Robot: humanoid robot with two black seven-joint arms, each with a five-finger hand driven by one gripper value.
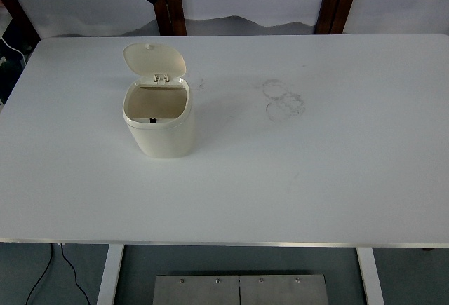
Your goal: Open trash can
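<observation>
The trash can (159, 123) stood upright on the white counter (316, 172), left of centre, its lid (154, 59) raised at the rear hinge. Only the left hand appeared in view, at the top edge; the right hand's state could not be told.

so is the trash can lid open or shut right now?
Open. The trash can stands upright, its lid flipped back on the rear hinge, exposing the inside. Only the left robot hand is in view, at the top edge.

Light is bright, even and cool, giving the white table (316, 179) a bluish cast. The bin (158, 119) casts only a faint, soft shadow to its right. No harsh glare. Focus is fairly sharp; table edges bow slightly near the corners.
</observation>
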